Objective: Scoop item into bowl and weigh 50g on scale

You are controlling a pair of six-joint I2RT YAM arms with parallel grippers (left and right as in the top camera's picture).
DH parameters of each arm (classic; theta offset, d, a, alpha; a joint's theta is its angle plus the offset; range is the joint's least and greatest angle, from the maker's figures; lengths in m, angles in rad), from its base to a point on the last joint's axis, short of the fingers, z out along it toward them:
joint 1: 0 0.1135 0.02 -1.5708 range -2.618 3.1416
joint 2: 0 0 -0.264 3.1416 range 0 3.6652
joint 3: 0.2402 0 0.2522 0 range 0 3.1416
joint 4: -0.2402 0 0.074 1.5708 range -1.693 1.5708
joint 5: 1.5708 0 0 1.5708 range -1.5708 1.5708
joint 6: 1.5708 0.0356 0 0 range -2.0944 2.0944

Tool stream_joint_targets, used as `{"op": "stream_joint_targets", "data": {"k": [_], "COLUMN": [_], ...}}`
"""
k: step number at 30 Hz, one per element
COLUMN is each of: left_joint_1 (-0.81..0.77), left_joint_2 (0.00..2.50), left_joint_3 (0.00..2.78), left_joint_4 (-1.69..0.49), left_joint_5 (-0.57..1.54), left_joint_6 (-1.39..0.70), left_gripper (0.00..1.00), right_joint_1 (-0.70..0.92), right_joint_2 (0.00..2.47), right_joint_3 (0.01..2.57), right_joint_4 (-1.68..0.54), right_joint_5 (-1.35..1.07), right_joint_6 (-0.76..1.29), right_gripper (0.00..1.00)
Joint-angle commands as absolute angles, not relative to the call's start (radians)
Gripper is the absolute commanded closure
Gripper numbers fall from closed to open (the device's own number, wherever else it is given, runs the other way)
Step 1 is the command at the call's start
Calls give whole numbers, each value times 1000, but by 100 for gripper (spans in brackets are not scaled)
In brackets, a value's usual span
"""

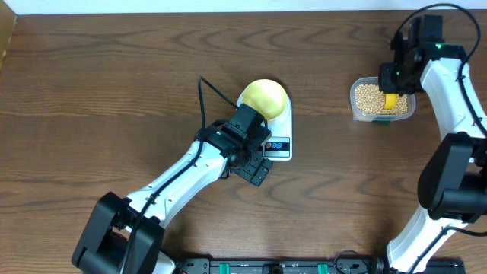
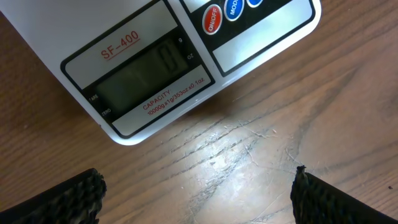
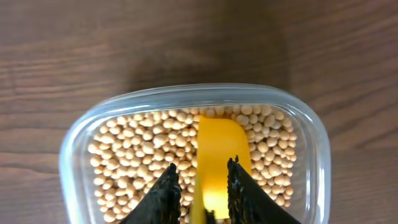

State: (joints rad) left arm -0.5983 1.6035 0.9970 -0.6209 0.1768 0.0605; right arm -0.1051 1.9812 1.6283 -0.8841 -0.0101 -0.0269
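The pale yellow-green bowl [image 1: 264,98] sits on the white scale [image 1: 278,144] at the table's middle. The scale's display and red and blue buttons show in the left wrist view [image 2: 155,62]. My left gripper [image 1: 257,169] is open and empty just in front of the scale, over bare wood [image 2: 196,193]. The beige beans [image 1: 373,97] fill a clear tub [image 1: 356,104] at the right. My right gripper [image 3: 202,167] is partly open over the yellow scoop [image 3: 217,155], whose tip lies on the beans [image 3: 137,149] inside the tub [image 3: 74,155].
A black cable [image 1: 207,95] runs from the left arm past the bowl. The tub stands near the table's right edge. Dark wood table all round.
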Motion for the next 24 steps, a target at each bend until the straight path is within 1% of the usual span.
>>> {"op": "stream_joint_targets", "data": {"k": [1, 4, 6, 7, 8, 11, 17, 21, 23, 24], "left_joint_1": [-599, -599, -599, -599, -599, -599, -599, -599, -599, -599], "left_joint_2": [1607, 1607, 1607, 1607, 1607, 1607, 1607, 1607, 1607, 1607], "left_joint_3": [1017, 1017, 1017, 1017, 1017, 1017, 1017, 1017, 1017, 1017], "left_joint_4": [-624, -624, -624, -624, -623, -624, -624, -624, -623, -623], "left_joint_5": [166, 166, 167, 167, 166, 166, 166, 166, 166, 166], "left_joint_6": [78, 78, 78, 78, 78, 78, 78, 78, 78, 78], "left_gripper": [2, 2, 2, 2, 2, 2, 2, 2, 2, 2], "right_joint_1": [-103, -103, -103, -103, -103, -103, -103, -103, -103, -103], "right_joint_2": [1983, 1982, 1983, 1983, 1983, 1983, 1974, 1973, 1973, 1973], "right_joint_3": [1624, 1624, 1624, 1624, 1624, 1624, 1677, 1743, 1765, 1774], "right_joint_4": [-874, -861, -850, -843, -836, -806, -816, -822, -822, -822], "right_joint_5": [36, 35, 35, 35, 35, 35, 35, 8, -28, -52], "right_joint_6": [-46, -51, -51, -51, -51, -51, -51, -50, -49, -49], "right_gripper": [76, 76, 72, 62, 55, 43, 42, 38, 41, 44]}}
